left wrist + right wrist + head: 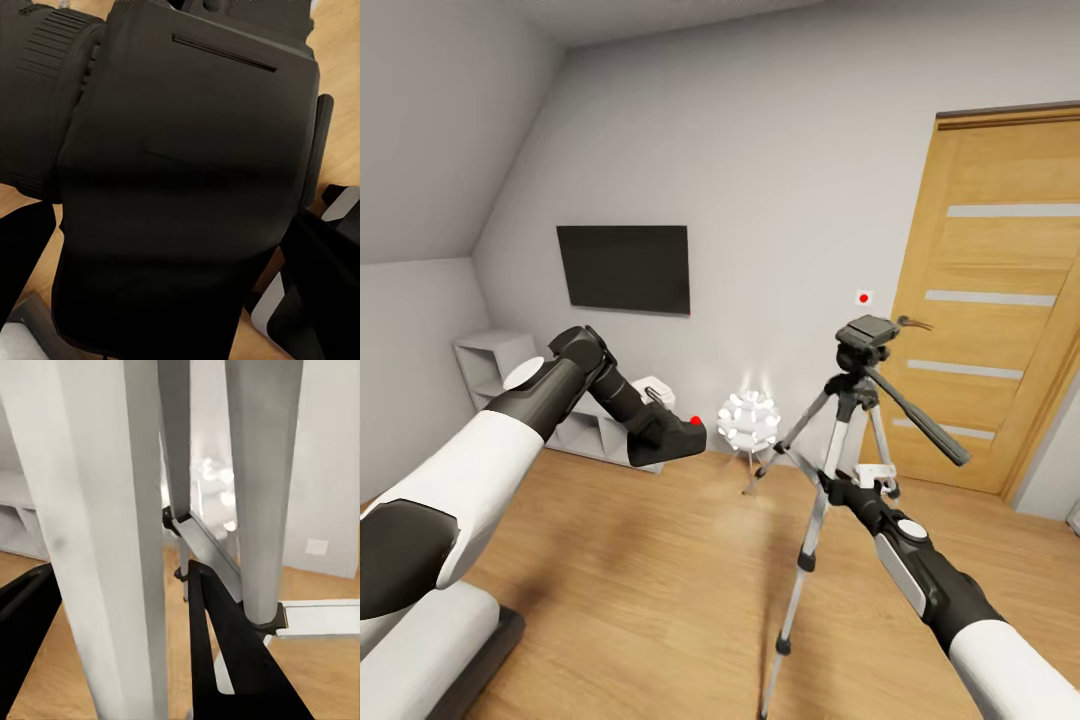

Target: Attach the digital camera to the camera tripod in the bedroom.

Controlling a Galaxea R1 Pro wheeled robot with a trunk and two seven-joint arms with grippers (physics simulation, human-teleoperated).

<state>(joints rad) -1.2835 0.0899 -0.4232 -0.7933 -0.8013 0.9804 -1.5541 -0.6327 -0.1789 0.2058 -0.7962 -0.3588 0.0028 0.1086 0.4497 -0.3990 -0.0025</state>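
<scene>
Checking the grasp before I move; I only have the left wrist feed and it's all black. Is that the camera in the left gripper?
Observer: Yes, the digital camera sits in the left gripper, red button up.
Operator: Where's the tripod?
Observer: The camera tripod stands to the right, near the oak door; its head is bare.
Operator: Right arm?
Observer: The right gripper is among the tripod's legs.

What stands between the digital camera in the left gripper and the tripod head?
In the head view, only open air and the white ball-cluster lamp behind separate the digital camera from the tripod head.
</scene>
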